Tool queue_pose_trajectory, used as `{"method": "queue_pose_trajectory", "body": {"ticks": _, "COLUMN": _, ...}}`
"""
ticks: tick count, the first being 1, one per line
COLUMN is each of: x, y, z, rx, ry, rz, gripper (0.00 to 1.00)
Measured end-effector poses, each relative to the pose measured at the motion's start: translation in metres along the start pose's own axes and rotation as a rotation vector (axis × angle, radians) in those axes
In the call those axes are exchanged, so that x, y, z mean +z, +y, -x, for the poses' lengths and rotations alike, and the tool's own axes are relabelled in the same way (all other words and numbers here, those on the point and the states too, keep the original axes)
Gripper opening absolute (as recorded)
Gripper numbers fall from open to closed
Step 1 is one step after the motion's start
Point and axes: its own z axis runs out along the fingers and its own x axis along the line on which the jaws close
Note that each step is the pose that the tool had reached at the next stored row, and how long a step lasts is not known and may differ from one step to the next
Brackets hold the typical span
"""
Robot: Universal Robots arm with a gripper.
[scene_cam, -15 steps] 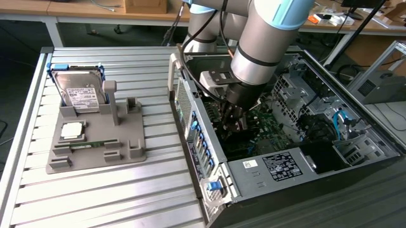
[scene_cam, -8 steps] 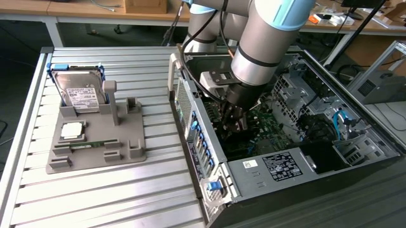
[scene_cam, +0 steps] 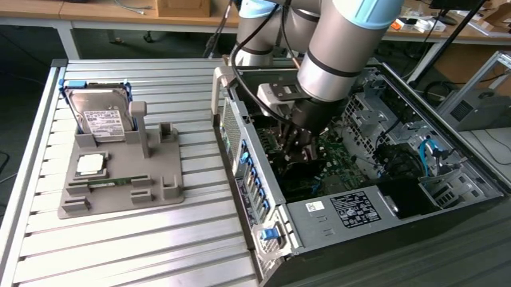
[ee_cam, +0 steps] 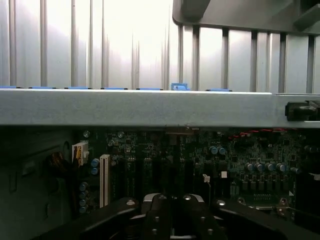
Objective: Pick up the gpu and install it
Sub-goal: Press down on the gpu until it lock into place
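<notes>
A: Grey slatted bench (scene_cam: 119, 239) carries the open computer case (scene_cam: 335, 221); the gripper (scene_cam: 300, 143) is down inside it, over the motherboard (scene_cam: 339, 158).

B: Its jaws are closed tight; the gpu (scene_cam: 294, 156) is not between them.

A: Then I judge: keep the card upright, its edge along the slot (ee_cam: 104, 177); press straight, gently.

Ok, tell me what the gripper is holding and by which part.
Nothing: the gripper is shut, down inside the computer case over the motherboard.
</notes>
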Motion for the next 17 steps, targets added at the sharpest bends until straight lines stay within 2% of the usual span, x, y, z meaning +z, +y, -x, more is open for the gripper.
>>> {"method": "queue_pose_trajectory", "body": {"ticks": 6, "x": -0.0012, "y": -0.0279, "z": -0.001, "rx": 0.000, "ry": -0.0009, "rz": 0.0180, "gripper": 0.10}}
{"method": "queue_pose_trajectory", "body": {"ticks": 7, "x": -0.0016, "y": -0.0370, "z": -0.001, "rx": 0.000, "ry": -0.0011, "rz": 0.0238, "gripper": 0.10}}
{"method": "queue_pose_trajectory", "body": {"ticks": 8, "x": -0.0017, "y": -0.0391, "z": -0.001, "rx": 0.000, "ry": -0.0011, "rz": 0.0244, "gripper": 0.10}}
{"method": "queue_pose_trajectory", "body": {"ticks": 13, "x": -0.0017, "y": -0.0387, "z": 0.005, "rx": 0.000, "ry": -0.0011, "rz": 0.0246, "gripper": 0.10}}
{"method": "queue_pose_trajectory", "body": {"ticks": 17, "x": -0.0013, "y": -0.0293, "z": 0.006, "rx": 0.000, "ry": -0.0014, "rz": 0.0243, "gripper": 0.10}}
